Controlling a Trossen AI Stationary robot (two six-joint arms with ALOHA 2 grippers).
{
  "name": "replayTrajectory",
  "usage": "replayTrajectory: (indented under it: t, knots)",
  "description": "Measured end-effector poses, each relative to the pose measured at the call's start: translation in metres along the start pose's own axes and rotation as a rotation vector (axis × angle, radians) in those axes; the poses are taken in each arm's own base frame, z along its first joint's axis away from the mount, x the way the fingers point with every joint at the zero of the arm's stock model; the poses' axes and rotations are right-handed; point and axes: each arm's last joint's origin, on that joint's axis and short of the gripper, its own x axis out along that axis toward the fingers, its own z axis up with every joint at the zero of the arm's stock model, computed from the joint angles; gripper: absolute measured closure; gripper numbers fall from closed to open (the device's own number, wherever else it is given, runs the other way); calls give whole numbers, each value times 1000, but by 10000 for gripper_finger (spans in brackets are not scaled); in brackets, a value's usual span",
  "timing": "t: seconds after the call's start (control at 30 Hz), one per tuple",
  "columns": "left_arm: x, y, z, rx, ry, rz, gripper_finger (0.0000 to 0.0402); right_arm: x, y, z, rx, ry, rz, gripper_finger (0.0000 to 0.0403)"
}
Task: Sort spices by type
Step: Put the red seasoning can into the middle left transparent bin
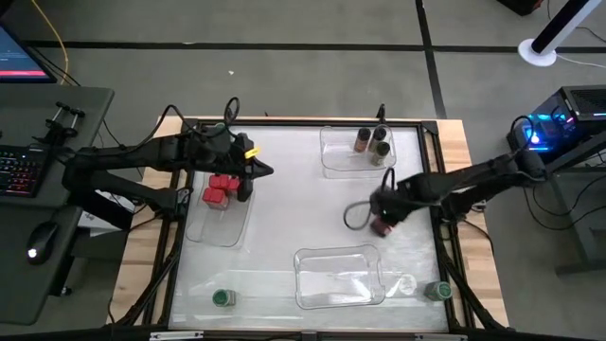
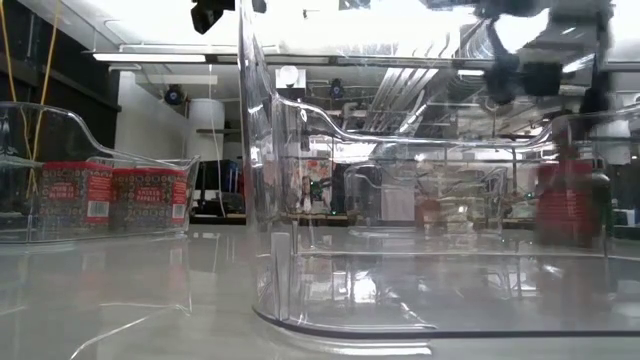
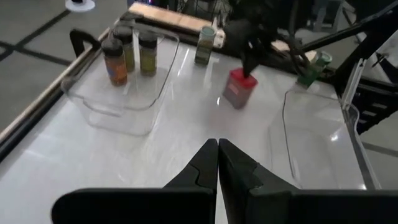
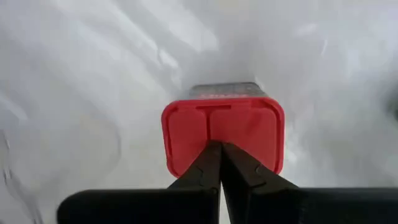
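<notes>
One red spice box [image 4: 222, 135] part-hidden under closed right claw [image 4: 219, 149], held by the lid

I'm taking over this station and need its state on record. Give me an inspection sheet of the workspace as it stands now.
Surface: white table, glossy, framed by wood edges.
Job's things: red boxes in the left tray; dark-lidded jars in the far tray; one red box held off the table by the right gripper; green-lidded jars and on the near edge; the near tray looks empty.
Clutter: nothing seen.
Grippers: left gripper shut, empty, over the left tray; right gripper shut, tips gripping the held red box's lid.
Cables: a loop beside the right arm.
Surroundings: keyboard and mouse on a side desk.
</notes>
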Motion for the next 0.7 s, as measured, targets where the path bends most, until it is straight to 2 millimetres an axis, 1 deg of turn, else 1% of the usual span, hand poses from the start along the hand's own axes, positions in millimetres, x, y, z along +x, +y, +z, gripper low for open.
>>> replayTrajectory:
  t: [0.17, 0.3, 0.47, 0.57, 0.7]
  knots:
    - [0, -1, -5, -30, 51, 1, 401, -1, -4, 31, 79, -157, 78, 403]
    - [-1, -6, -9, -14, 81, -11, 401, 6, 0, 49, 125, -226, 136, 403]
    - [-2, -12, -14, 39, 116, 20, 401, 28, 22, 76, 166, -318, 260, 403]
    - [-3, -14, -18, 72, 143, 56, 401, 40, 39, 94, 210, -400, 399, 403]
    - [-4, -16, -24, 95, 189, 89, 401, 57, 57, 113, 295, -488, 576, 403]
